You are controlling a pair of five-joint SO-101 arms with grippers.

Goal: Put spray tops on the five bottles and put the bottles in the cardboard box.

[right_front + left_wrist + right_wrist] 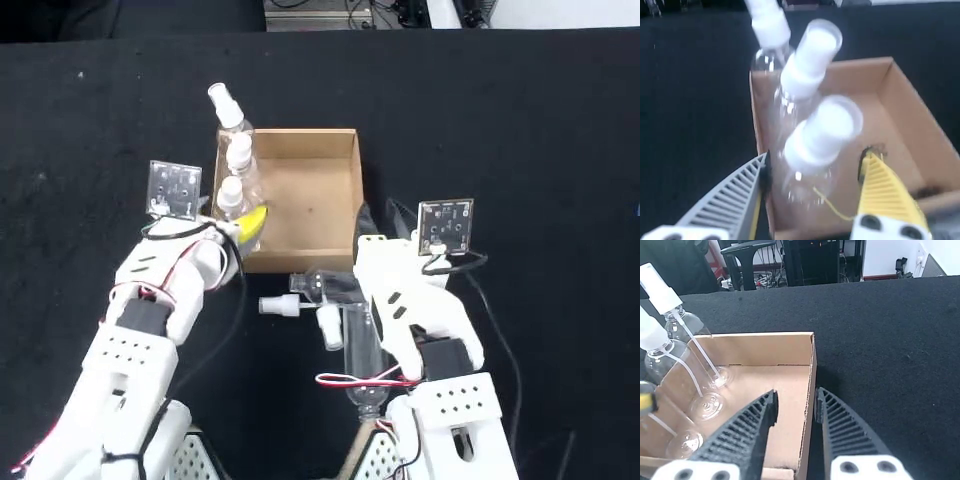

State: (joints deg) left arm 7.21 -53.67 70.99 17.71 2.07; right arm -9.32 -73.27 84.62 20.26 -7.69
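Loosely, left gripper (815,159) spreads ribbed jaws around a clear white-capped bottle (805,185) in the cardboard box (900,100); right gripper (796,395) slightly parted.

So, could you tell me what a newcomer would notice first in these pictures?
Three bottles with white spray tops are lined up along one wall of the cardboard box, and the left gripper is open around the nearest one. In front of the box, a clear bottle without a top lies on the black table beside loose spray tops.
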